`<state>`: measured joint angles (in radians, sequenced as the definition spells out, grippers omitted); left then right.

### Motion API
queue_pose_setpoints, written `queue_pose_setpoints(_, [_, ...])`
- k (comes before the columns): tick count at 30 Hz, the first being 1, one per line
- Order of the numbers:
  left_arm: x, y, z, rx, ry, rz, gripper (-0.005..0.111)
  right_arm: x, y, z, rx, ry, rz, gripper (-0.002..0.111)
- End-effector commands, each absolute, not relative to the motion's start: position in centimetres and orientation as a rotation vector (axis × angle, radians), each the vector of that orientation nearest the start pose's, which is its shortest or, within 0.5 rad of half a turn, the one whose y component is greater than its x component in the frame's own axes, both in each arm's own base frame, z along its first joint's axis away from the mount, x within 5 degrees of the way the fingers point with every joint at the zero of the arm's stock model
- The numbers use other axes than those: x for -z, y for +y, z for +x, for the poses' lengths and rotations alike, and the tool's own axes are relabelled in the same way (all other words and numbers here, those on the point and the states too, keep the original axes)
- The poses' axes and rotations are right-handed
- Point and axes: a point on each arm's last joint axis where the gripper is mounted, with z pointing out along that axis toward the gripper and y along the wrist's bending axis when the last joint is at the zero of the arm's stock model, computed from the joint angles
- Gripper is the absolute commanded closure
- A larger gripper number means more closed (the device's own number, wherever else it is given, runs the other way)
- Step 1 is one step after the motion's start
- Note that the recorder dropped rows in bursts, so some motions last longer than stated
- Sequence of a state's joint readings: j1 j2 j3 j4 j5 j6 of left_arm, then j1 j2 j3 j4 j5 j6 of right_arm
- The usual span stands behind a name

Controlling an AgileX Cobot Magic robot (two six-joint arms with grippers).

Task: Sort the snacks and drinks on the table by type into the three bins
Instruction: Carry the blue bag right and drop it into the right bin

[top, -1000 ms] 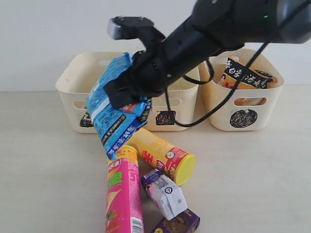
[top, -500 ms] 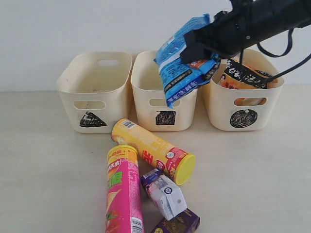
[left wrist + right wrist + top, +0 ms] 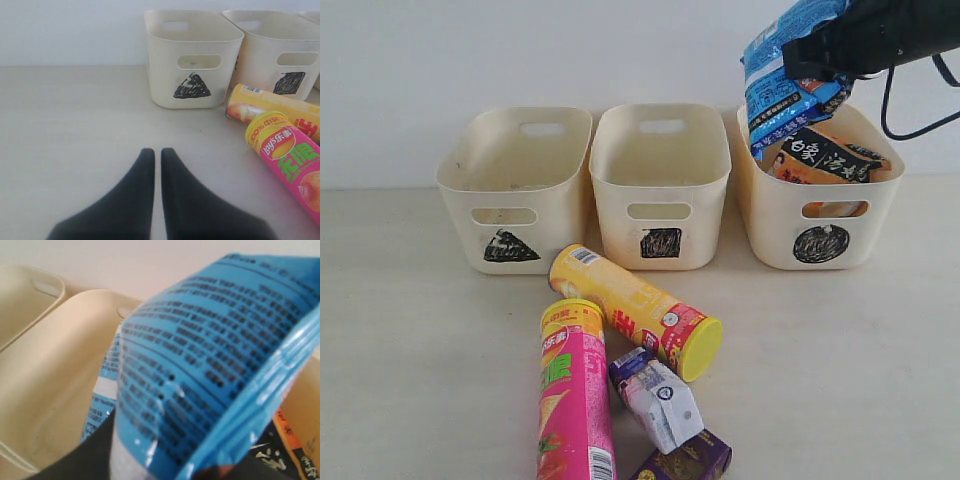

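Observation:
High at the right, my right gripper is shut on the blue foil bag, which hangs over the circle bin. That bag fills the right wrist view. The orange bag lies inside this bin. On the table lie the yellow tube, the pink tube, the white-and-purple carton and the dark purple carton. The square bin and triangle bin hold nothing. My left gripper is shut and empty, low over bare table.
The three bins stand in a row against a white wall. The tubes and cartons are bunched in front of the square bin. A black cable loops from the right arm beside the circle bin.
The right arm has carried the blue bag up and to the right, from in front of the triangle bin, past the square bin, to above the circle bin. Nothing else moved.

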<state>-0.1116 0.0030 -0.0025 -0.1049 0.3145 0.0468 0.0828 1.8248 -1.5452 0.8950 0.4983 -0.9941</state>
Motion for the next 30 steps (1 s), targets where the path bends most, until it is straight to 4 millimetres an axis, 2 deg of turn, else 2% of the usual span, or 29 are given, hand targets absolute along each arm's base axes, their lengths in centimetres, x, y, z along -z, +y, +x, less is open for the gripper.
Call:
queue_pose_setpoints(1, [-18.6,-0.9,5.4,0.147,1.79,0.072,0.103,-31.4,6.4,44.9,-0.242,1.968,-0.486,0.108])
queue_pose_setpoints(8, [-18.6,-0.9,5.4,0.147,1.79,0.072,0.103,-28.7,6.3,47.4,-0.132,1.979,-0.604,0.108])
queue_pose_setpoints(16, [-18.6,-0.9,5.4,0.147,1.79,0.072,0.103,-25.5,5.9,48.7,-0.032,2.016,-0.66,0.107])
queue_pose_setpoints(19, [-18.6,-0.9,5.4,0.147,1.79,0.072,0.103,-24.9,5.9,48.8,-0.041,2.034,-0.672,0.093])
queue_pose_setpoints(24, [-18.6,-0.9,5.4,0.147,1.79,0.072,0.103,-24.4,5.9,48.8,-0.06,2.064,-0.655,0.037])
queue_pose_setpoints(25, [-18.6,-0.9,5.4,0.147,1.79,0.072,0.103,-24.6,5.9,48.8,-0.068,2.065,-0.63,0.03])
queue_pose_setpoints(26, [-18.6,-0.9,5.4,0.147,1.79,0.072,0.103,-24.7,5.9,48.7,-0.07,2.068,-0.615,0.024])
queue_pose_setpoints(30, [-18.6,-0.9,5.4,0.147,1.79,0.072,0.103,-26.2,5.6,48.1,-0.059,2.082,-0.573,0.024])
